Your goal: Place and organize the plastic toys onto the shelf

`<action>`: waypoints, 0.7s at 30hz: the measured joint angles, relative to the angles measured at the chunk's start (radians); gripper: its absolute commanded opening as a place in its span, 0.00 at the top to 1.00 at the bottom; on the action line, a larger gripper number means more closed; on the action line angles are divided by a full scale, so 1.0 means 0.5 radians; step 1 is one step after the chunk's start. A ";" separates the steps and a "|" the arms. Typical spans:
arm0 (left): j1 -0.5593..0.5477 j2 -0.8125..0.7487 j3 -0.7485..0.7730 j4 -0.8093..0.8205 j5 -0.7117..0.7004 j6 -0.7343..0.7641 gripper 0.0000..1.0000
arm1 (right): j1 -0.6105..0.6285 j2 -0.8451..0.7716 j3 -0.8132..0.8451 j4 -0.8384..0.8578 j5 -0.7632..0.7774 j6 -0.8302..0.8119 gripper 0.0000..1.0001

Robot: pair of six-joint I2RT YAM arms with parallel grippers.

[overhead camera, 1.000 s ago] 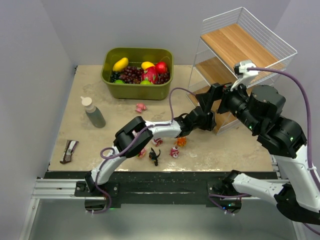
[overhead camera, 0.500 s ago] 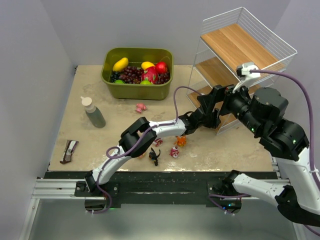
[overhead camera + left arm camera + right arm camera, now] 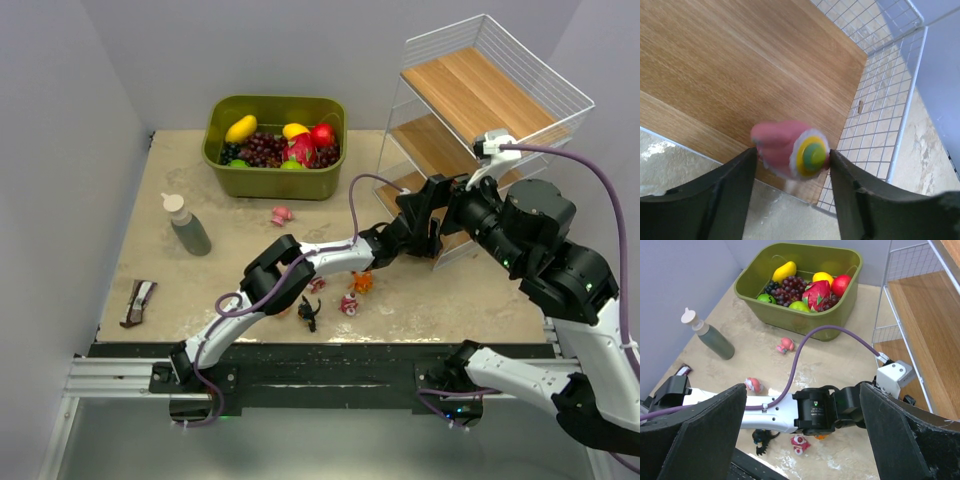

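My left gripper (image 3: 792, 155) is shut on a pink toy (image 3: 787, 148) with a yellow-green disc and holds it just over the front edge of the shelf's (image 3: 480, 90) lowest wood tier (image 3: 740, 60). In the top view the left gripper (image 3: 420, 240) is partly hidden under my right arm. My right gripper (image 3: 802, 405) is open and empty, hovering above the left wrist. On the table lie an orange creature (image 3: 362, 283), a red-white toy (image 3: 349, 304), a black spiky creature (image 3: 308, 313), and pink toys (image 3: 316, 284) (image 3: 284, 306), with another (image 3: 282, 214) farther back.
An olive-green bin (image 3: 330, 180) of fruit stands at the back. A grey-green bottle (image 3: 186, 224) stands at the left. A dark wrapper (image 3: 138, 302) lies near the front left edge. The shelf's white wire side (image 3: 880, 100) rises right of the held toy.
My left arm has reached further right, bringing the pink toy to the shelf's lowest tier. My right arm has shifted slightly right.
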 measured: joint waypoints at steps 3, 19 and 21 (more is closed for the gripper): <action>-0.004 0.001 0.000 -0.027 -0.001 -0.001 0.16 | 0.000 0.001 -0.004 -0.003 0.000 0.000 0.02; -0.013 -0.082 -0.116 0.007 -0.129 0.007 0.06 | 0.000 0.000 -0.005 -0.012 -0.002 0.001 0.02; -0.024 -0.135 -0.182 0.002 -0.148 0.015 0.02 | -0.001 0.000 -0.005 -0.014 -0.001 0.002 0.02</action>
